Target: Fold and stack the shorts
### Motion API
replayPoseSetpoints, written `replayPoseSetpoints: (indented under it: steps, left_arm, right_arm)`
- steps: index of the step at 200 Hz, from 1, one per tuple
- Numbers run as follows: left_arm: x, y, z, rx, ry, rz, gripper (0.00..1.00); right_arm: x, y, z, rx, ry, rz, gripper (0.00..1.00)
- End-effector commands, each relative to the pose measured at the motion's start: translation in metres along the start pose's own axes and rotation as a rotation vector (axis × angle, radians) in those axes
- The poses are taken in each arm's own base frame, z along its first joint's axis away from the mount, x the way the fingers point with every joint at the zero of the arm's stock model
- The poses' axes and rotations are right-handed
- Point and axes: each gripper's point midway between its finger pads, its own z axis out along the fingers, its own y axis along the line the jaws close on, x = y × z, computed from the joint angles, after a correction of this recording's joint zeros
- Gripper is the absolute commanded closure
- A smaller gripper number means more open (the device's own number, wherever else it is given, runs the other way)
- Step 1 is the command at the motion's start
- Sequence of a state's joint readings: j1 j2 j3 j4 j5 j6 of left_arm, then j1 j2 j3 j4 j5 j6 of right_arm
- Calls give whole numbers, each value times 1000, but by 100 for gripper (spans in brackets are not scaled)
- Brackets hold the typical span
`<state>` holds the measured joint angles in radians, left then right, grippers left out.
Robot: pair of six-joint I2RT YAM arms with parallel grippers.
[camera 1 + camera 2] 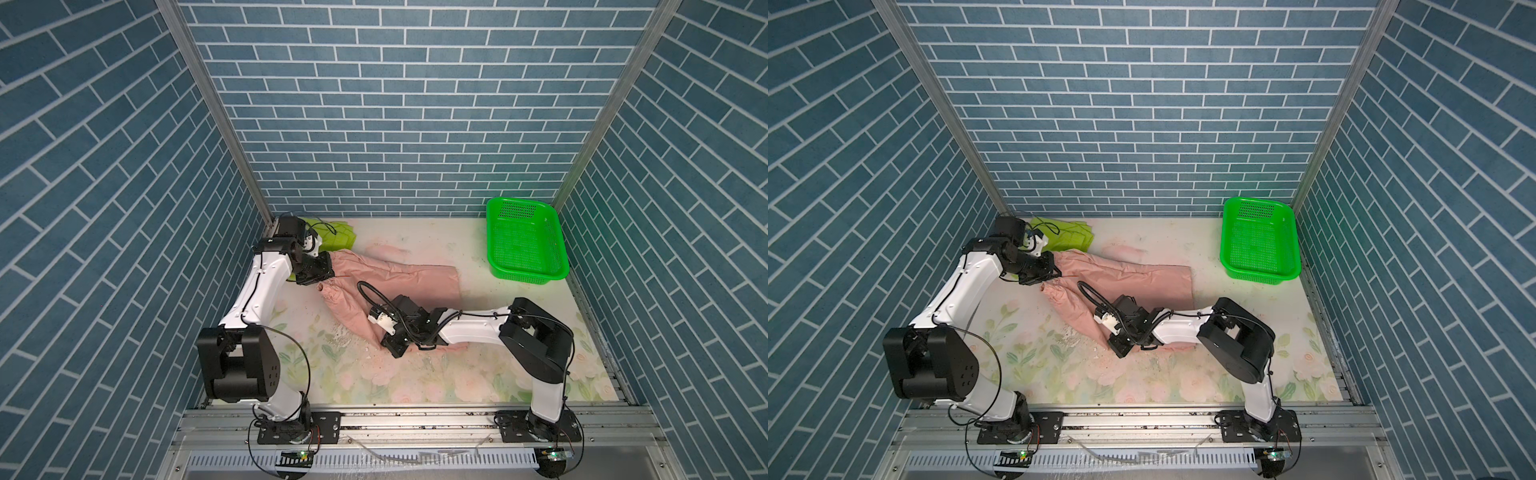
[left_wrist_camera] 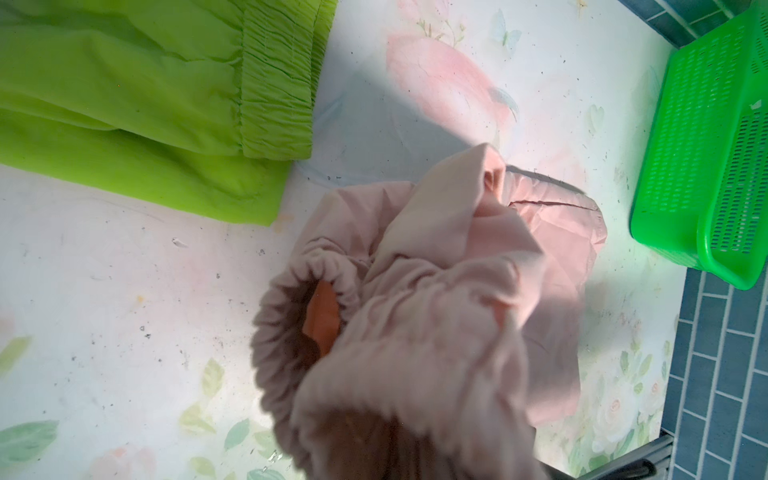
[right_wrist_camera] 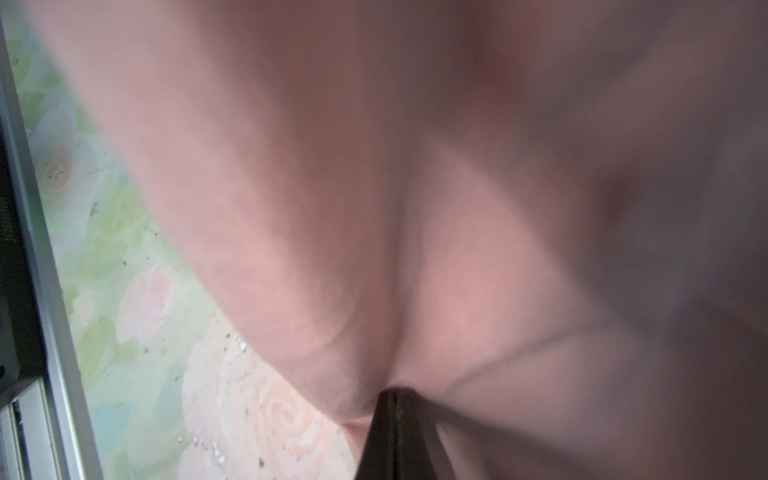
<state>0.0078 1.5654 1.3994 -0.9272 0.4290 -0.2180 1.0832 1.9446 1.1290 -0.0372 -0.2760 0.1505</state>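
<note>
The left gripper [image 1: 328, 280] is pressed almost together on the gathered elastic waistband [image 2: 307, 299] of the dusty-pink shorts [image 1: 399, 278], a pair in thin, soft fabric. In the left wrist view the tool itself is hidden by the bunched cloth. An orange patch [image 2: 324, 320] is seen inside the waistband opening, and whether it belongs to the tool cannot be told.

The right gripper [image 3: 395, 401] is clamped shut, and a fold of the same pink fabric is pinched between its dark fingertips. That fabric, blurred, fills most of the right wrist view.

In both top views the dusty-pink shorts [image 1: 1133, 274] are drawn out between the two grippers. One leg is laid flat on the pale floral-printed tabletop [image 1: 374, 374] on the far side of the right gripper [image 1: 390, 348].

The lime-green shorts [image 1: 337, 237], also of soft fabric, are laid just behind the left gripper [image 1: 1055, 277]. They are partly covered by its wrist and lie apart from the pink waistband.

The rigid bright green perforated plastic basket [image 1: 489, 241] is set well apart from both grippers, beyond the right one.
</note>
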Motion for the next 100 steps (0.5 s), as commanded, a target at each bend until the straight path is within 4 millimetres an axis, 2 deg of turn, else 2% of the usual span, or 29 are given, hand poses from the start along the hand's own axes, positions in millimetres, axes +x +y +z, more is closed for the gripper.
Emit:
replayPoseSetpoints:
  steps: [1,14,24,44,59,78,100]
  left_arm:
    - [6,7,-7,-58,52,40,100]
    - [4,10,-11,-88,58,53,100]
    - [2,11,-14,-103,63,59,100]
    - [-4,4,-14,-77,71,58,100]
    - [-7,-2,-13,-45,79,46,100]
    - [-10,-5,-17,-61,84,52,100]
    - [-14,-15,-21,-63,65,53,100]
  right_arm:
    - [-15,27,-1,-108,-14,-58,100]
    - [-28,35,-9,-140,-59,-48,100]
    - [-38,32,-15,-111,-97,-34,100]
    - [-59,14,-37,-8,-160,13,74]
    - [-66,-3,-62,51,-205,61,72]
    - [-53,-27,-91,134,-217,116,70]
    - [-12,-52,-108,213,-174,201,64]
